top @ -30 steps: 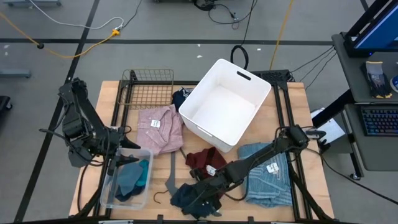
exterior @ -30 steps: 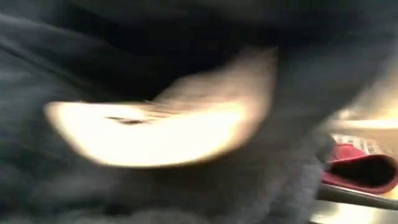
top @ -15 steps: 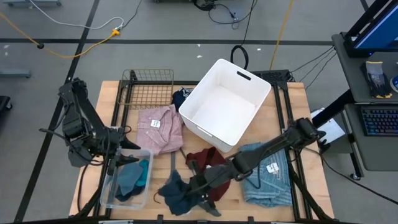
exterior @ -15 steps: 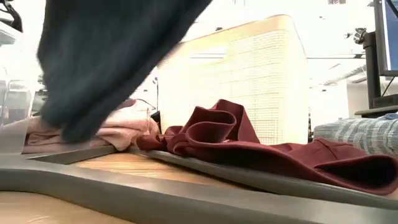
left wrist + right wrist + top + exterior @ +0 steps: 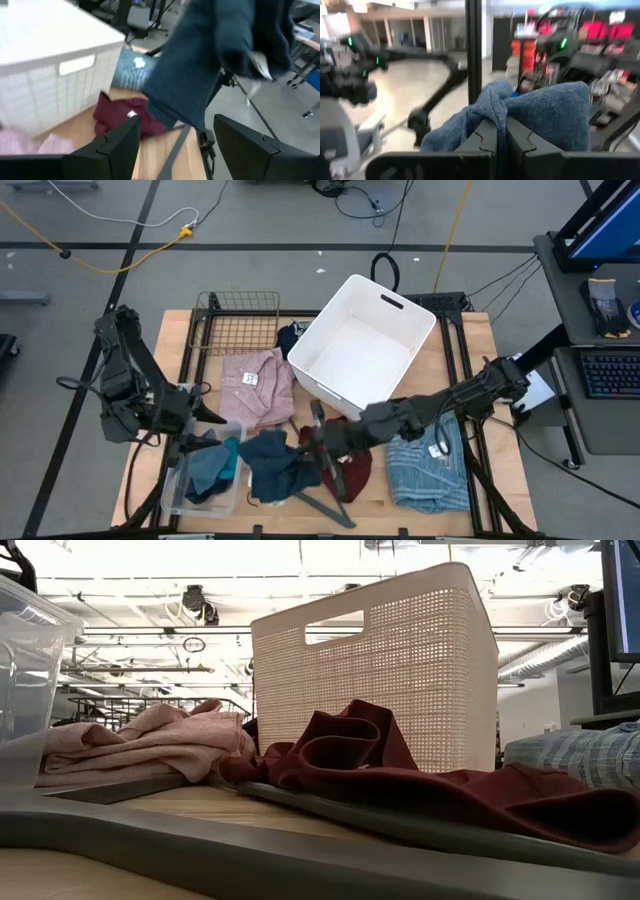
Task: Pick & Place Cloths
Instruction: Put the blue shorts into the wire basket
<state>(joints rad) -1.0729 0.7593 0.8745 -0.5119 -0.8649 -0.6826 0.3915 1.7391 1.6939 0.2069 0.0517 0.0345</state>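
My right gripper (image 5: 318, 448) is shut on a dark navy cloth (image 5: 275, 465), which hangs in the air between the clear container (image 5: 232, 430) and the maroon cloth (image 5: 352, 470). The navy cloth (image 5: 210, 60) also shows in the left wrist view. A pink cloth (image 5: 255, 385) lies left of the white bin (image 5: 360, 345), and a light-blue cloth (image 5: 430, 470) lies at the near right. Teal pieces (image 5: 215, 465) lie in the clear container. My left gripper (image 5: 190, 432) stands open beside that container and touches nothing. My right gripper pinches a bunched fold of the navy cloth (image 5: 492, 107) between its two shut fingers (image 5: 520, 142); the cloth bulges over the fingertips. The fingers lie about level and point toward the table's left. The rest of the cloth (image 5: 270, 475) hangs slack below, clear of the table.
A grey hanger (image 5: 325, 505) shows at the near edge under the held cloth; whether it is caught in the cloth I cannot tell. A wire rack (image 5: 235, 325) stands at the far left. Another dark cloth (image 5: 290, 335) lies behind the white bin's left corner.
My right gripper has risen from the near edge and gone toward the far and left side, tipping from pointing down to about level. The navy cloth has come up with it, lifted clear of the table, and now hangs beside the clear container.
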